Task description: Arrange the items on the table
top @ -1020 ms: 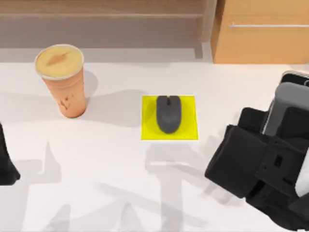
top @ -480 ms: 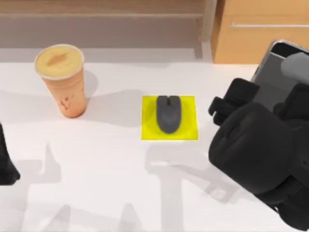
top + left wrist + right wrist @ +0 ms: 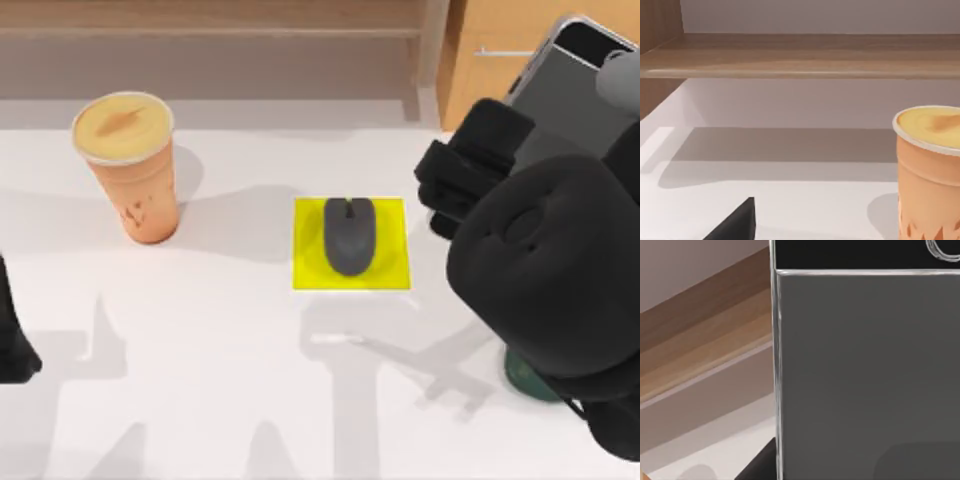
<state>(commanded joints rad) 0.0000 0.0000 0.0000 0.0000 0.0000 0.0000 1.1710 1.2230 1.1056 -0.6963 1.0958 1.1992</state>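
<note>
A dark grey mouse [image 3: 349, 235] lies on the yellow pad [image 3: 310, 272] in the middle of the table [image 3: 230, 380]. The tall orange cup [image 3: 130, 170] with its pale yellow top stands upright at the back left, close in the left wrist view as cup [image 3: 930, 170]. My right gripper [image 3: 608, 92] is shut on the silver-edged smartphone [image 3: 560, 90] and holds it high above the table's right side. The grey screen of the smartphone [image 3: 865, 375] stands close before the right wrist camera. My left arm [image 3: 12, 340] is parked at the left edge.
A dark green stand [image 3: 530, 378] peeks out from under the right arm at the front right. A light wooden cabinet [image 3: 482, 95] with a metal handle stands at the back right, and a low wooden shelf [image 3: 220, 40] runs along the back.
My right arm has risen with the smartphone and carried it toward the back right. The green stand has come into view beneath it. The mouse, cup and left arm have not moved.
</note>
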